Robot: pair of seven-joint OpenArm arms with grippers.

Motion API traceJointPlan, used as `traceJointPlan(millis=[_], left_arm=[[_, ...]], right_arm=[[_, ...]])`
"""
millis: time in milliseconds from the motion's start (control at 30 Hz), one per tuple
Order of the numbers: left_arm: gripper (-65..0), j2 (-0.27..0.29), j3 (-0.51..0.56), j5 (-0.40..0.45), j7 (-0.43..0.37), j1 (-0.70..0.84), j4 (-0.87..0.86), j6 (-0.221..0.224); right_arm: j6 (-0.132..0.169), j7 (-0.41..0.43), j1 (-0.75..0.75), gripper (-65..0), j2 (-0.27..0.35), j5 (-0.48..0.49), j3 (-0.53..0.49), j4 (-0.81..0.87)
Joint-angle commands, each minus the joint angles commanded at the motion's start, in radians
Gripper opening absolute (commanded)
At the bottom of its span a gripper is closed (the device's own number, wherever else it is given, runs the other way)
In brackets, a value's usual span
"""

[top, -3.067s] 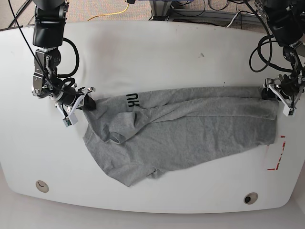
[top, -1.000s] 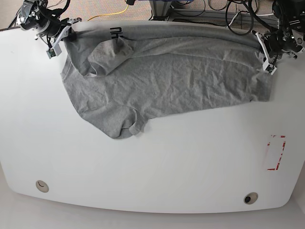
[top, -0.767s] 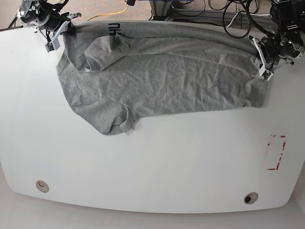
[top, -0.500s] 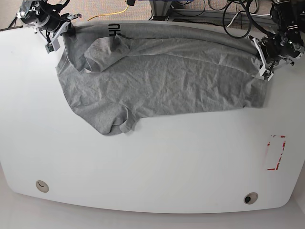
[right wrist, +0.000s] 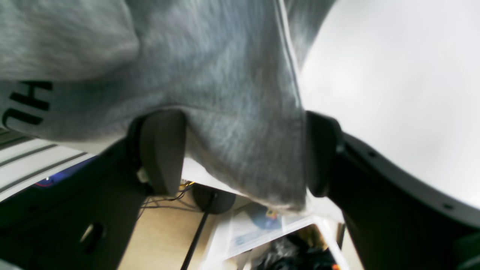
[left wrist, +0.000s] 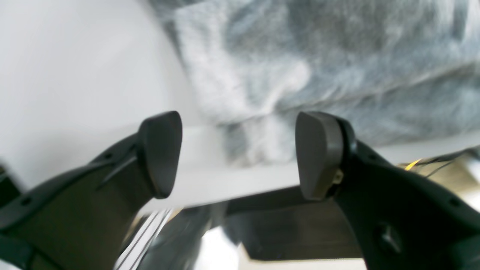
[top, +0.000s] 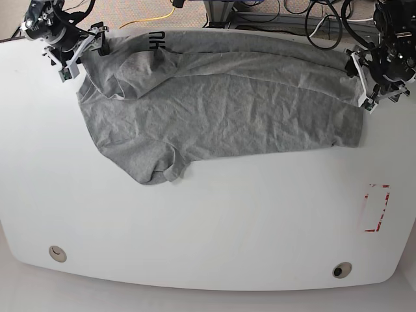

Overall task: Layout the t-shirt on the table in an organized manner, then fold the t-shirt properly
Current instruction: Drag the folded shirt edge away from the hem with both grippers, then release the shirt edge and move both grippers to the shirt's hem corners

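Grey t-shirt (top: 221,110) between spread fingers of both grippers, left (left wrist: 240,155), right (right wrist: 245,153).

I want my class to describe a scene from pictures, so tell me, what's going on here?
A two-armed robot is working on a grey t-shirt, which lies creased and partly folded over itself on a white table. The left gripper is open at one end of the cloth, and the right gripper is open around the other. Neither is pinching it, and the shirt is not yet neatly folded.
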Motion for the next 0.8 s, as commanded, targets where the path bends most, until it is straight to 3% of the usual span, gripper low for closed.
traceJointPlan(millis=[200, 400, 633, 800], left_arm=[[-19.9, -0.002, -0.083, 0.0, 0.0, -0.098, 0.0, 0.0], [-20.1, -0.002, -0.123, 0.009, 0.0, -0.239, -0.02, 0.0], [-20.3, 0.005, -0.123, 0.008, -0.008, -0.405, -0.195, 0.0], [-20.3, 0.005, -0.121, 0.009, -0.103, -0.489, -0.356, 0.0]], right_arm=[[0.0, -0.005, 0.083, -19.2, 0.048, 0.002, -0.002, 0.005], [0.0, -0.025, 0.272, -19.0, 0.087, 0.002, -0.011, -0.043], [0.0, -0.026, 0.555, -19.5, 0.138, 0.0, -0.141, -0.275], [0.0, -0.02, 0.695, -19.7, 0.138, 0.0, -0.198, -0.456]])
